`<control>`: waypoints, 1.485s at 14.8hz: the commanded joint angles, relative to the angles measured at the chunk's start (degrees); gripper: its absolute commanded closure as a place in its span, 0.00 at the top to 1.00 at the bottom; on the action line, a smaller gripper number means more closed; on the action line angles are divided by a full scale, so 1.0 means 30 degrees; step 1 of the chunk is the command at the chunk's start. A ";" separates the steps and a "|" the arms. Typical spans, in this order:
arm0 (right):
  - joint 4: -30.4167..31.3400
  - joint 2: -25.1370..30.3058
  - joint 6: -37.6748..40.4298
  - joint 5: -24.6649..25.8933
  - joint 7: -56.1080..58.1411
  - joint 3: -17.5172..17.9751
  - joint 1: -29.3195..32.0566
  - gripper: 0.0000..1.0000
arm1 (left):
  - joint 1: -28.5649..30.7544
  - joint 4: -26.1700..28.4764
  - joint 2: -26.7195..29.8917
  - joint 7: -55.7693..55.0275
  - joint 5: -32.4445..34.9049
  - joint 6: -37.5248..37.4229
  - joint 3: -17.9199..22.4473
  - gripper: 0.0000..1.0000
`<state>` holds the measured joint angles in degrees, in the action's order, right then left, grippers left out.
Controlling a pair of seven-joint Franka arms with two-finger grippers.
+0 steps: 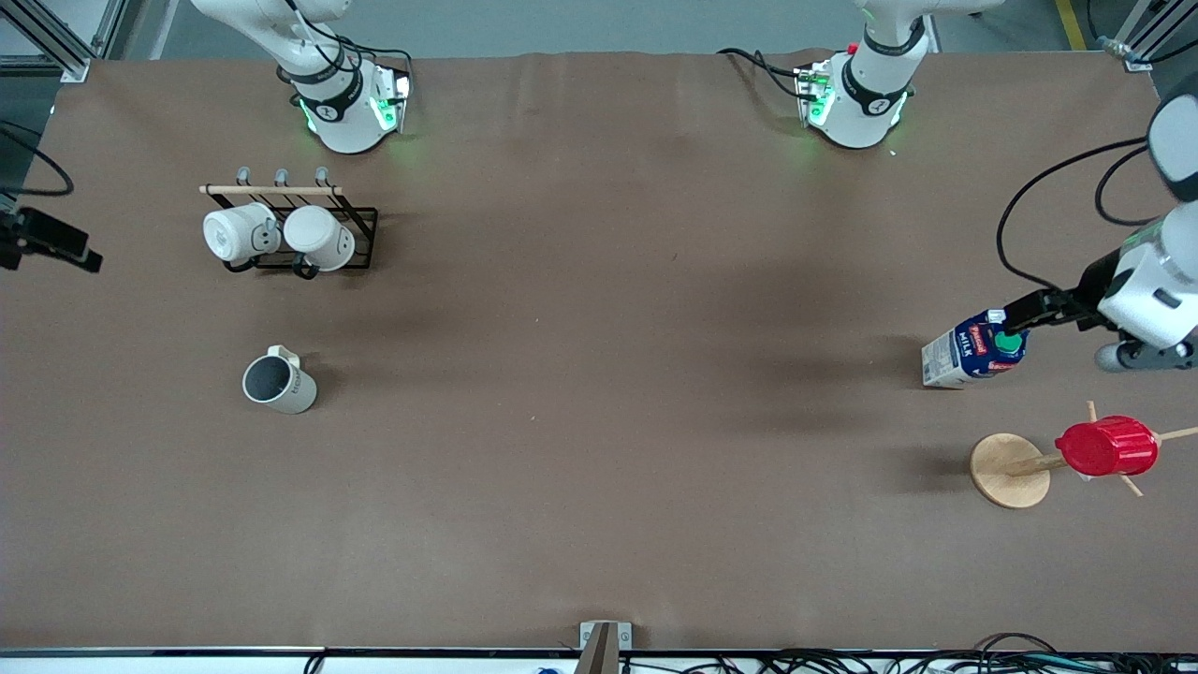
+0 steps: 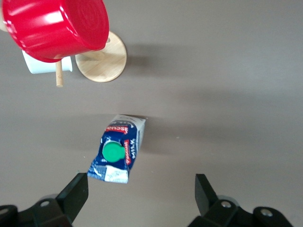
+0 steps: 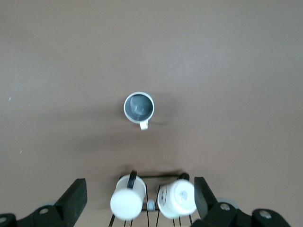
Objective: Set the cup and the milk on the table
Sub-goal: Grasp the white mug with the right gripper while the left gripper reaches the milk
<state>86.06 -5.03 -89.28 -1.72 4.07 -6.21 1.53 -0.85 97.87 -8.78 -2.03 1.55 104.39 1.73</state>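
The cup [image 1: 279, 382], off-white with a grey interior, stands upright on the brown table [image 1: 599, 421] toward the right arm's end; it also shows in the right wrist view [image 3: 139, 107]. The milk [image 1: 973, 351], blue and white with a green cap, stands on the table toward the left arm's end. My left gripper [image 1: 1020, 318] hovers open just above the milk; in the left wrist view the gripper [image 2: 139, 196] is empty and the carton [image 2: 117, 150] lies near one finger, untouched. My right gripper [image 3: 139, 198] is open and empty, high over the mug rack, at the left edge of the front view.
A black rack with two white mugs [image 1: 281, 234] stands near the right arm's base, farther from the front camera than the cup. A red ribbed cup [image 1: 1106, 447] hangs on a wooden stand [image 1: 1009, 470] nearer the front camera than the milk.
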 commanded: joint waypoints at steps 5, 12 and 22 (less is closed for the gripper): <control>0.5615 -0.2536 -0.8904 0.0076 0.0342 0.0136 -0.0334 1.00 | 0.0253 0.3089 -0.0003 0.0791 0.0773 0.3287 0.0419 0.99; 0.9809 -0.4060 -1.5091 0.0223 0.0898 0.0107 -0.0308 1.00 | 0.0547 0.4377 -0.0530 0.1526 0.0773 0.4898 0.0683 0.99; 1.1918 -0.5292 -1.8753 0.0340 0.1016 0.0107 -0.0219 0.90 | 0.0840 0.5228 -0.1263 0.1878 0.0802 0.6190 0.0683 0.99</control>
<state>120.24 -21.16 -143.93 -1.70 6.77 -6.05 0.37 0.98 112.97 -12.66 2.42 3.11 121.84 3.93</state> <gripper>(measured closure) 0.026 0.013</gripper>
